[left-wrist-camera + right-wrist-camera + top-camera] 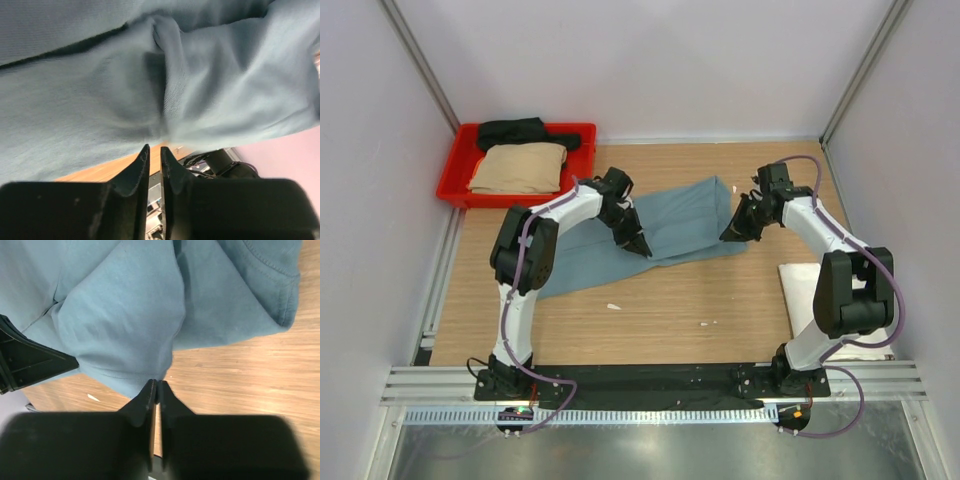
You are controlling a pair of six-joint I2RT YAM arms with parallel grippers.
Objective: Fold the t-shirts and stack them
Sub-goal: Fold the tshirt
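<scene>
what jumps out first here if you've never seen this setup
A teal-blue t-shirt lies stretched across the middle of the wooden table, with the left pincer at its middle and the right pincer at its right end. In the far left corner a red tray holds a folded tan t-shirt with a black t-shirt behind it. A white t-shirt lies at the table's right edge, beside the right arm.

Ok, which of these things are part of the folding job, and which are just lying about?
Job: teal t-shirt, tan t-shirt, black t-shirt, white t-shirt.
Lying about: red tray, small white scraps.
</scene>
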